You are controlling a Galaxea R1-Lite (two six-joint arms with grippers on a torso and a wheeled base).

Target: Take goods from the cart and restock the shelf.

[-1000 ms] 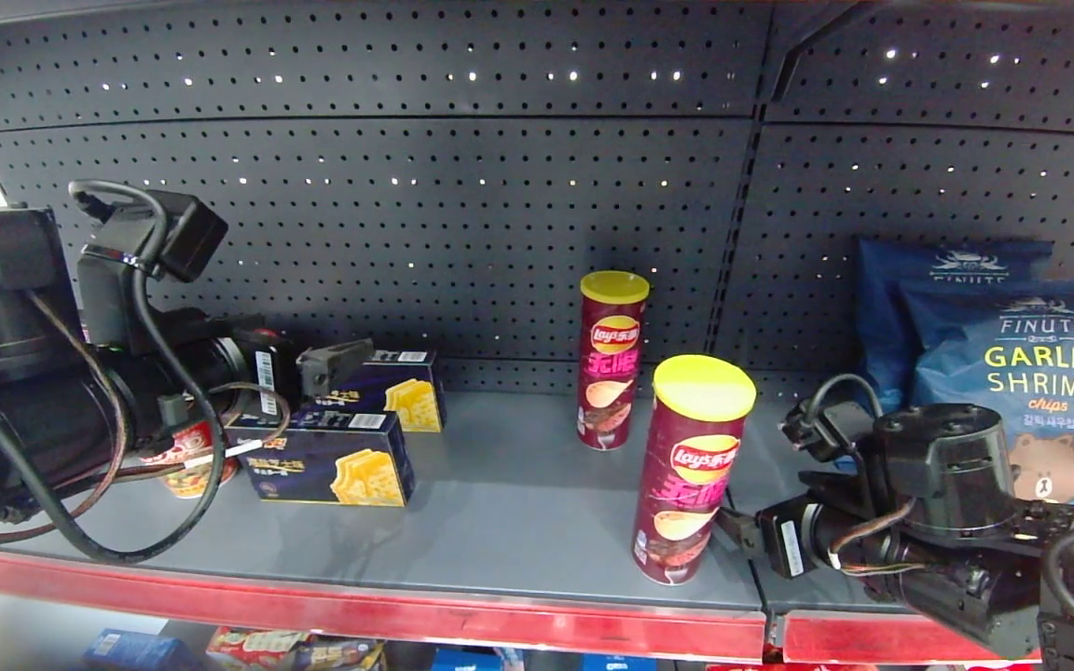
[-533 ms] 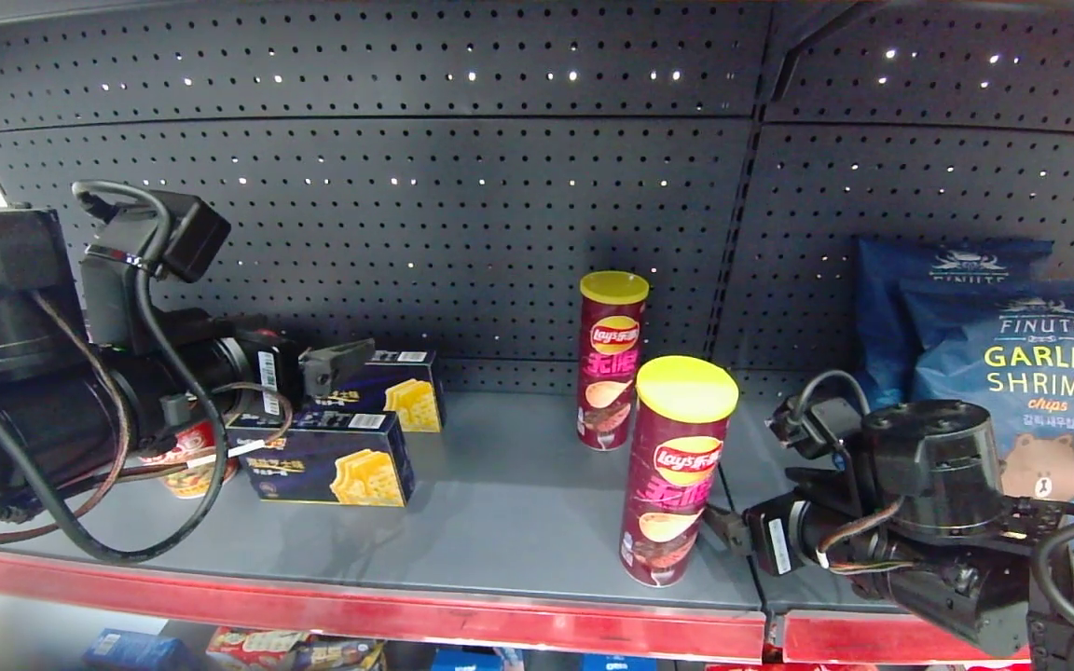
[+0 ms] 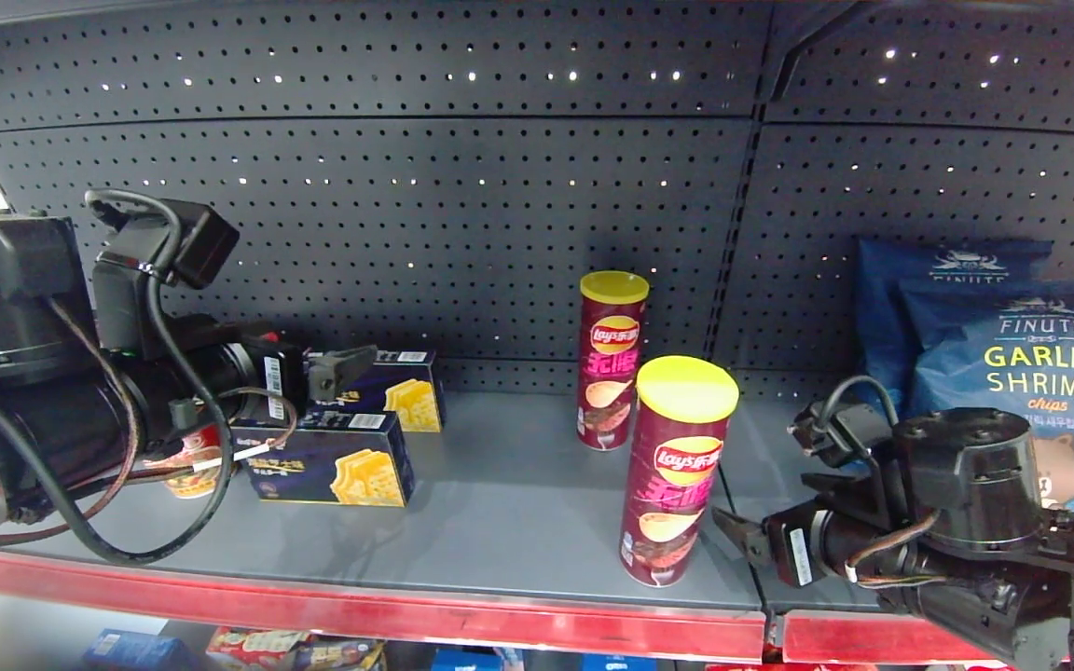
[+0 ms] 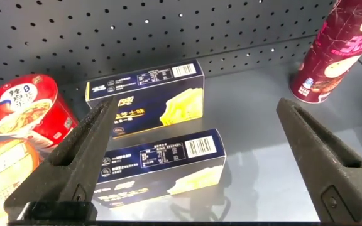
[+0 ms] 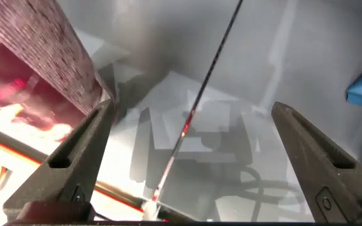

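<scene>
Head view: two cans (image 3: 612, 359) (image 3: 677, 471), two boxes (image 3: 332, 458) (image 3: 404, 390)

On the shelf (image 3: 500, 503), mid-frame, the front chip can (image 3: 677, 475) stands near the front edge. The rear chip can (image 3: 610, 359) stands behind it, slightly left, by the back panel (image 3: 500, 233). At centre left the near box (image 3: 332, 457) lies before the far box (image 3: 402, 387), with a noodle cup (image 3: 185, 483) to its left. Chip bags (image 3: 1040, 373) stand at the right edge. My left gripper (image 3: 343, 363) is over the boxes, and my right gripper (image 3: 733, 533) is just right of the front chip can.
</scene>
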